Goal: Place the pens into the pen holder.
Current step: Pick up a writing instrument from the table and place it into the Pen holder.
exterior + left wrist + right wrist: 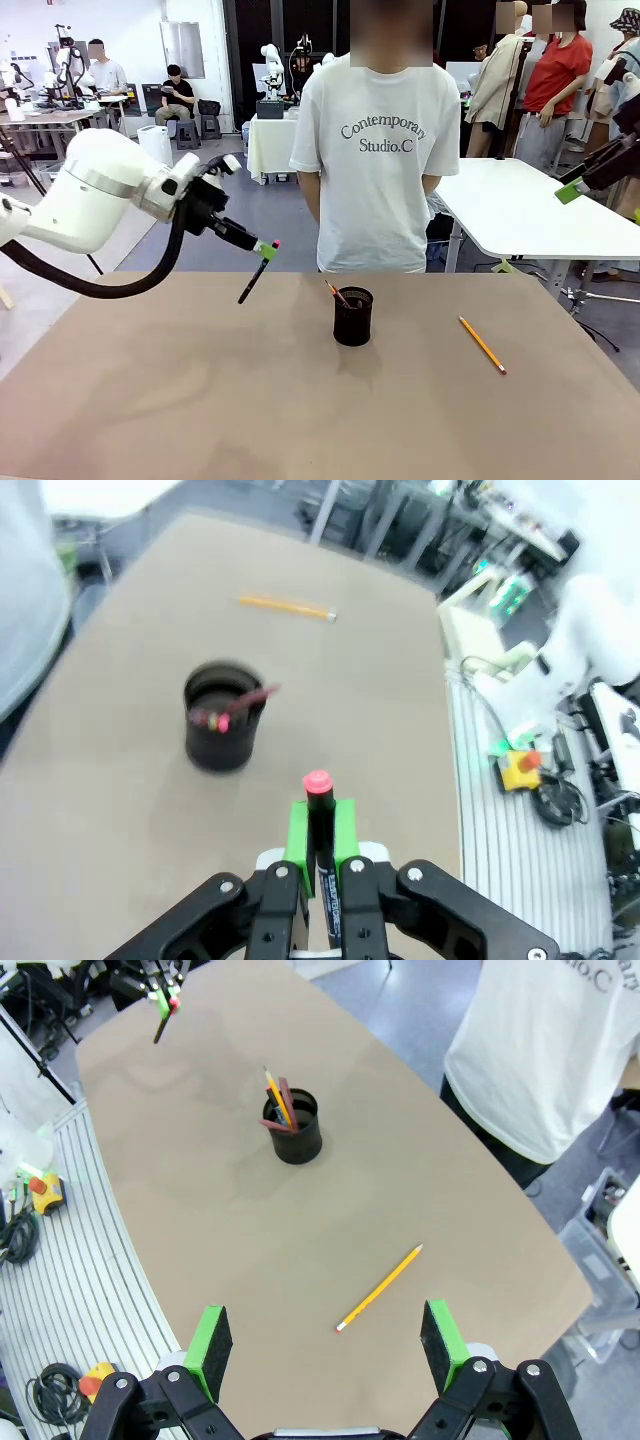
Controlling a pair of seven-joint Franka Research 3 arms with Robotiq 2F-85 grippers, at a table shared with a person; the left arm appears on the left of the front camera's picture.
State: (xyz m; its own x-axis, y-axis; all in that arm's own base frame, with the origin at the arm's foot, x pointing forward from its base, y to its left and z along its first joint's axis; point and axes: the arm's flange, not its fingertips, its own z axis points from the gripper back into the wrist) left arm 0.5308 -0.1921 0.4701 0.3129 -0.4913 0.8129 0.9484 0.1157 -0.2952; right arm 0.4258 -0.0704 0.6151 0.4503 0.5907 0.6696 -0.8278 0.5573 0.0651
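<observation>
Left gripper [265, 247]: jaws clamped on slim dark pen with one pinkish-red end [252, 283], tilted above tan tabletop [180, 400], left of the holder.
Small black cylindrical mesh pen holder [352, 318]: upright, table centre; brownish-red pen [337, 293] inside.
Long yellow-orange pencil [482, 345]: flat on tabletop, right of holder.
Right gripper [325, 1332]: jaws wide, empty.

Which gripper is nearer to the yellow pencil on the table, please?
Right. The right gripper hangs open, raised beside the pencil; the left gripper, gripping the dark pen, is past the pen holder.
</observation>
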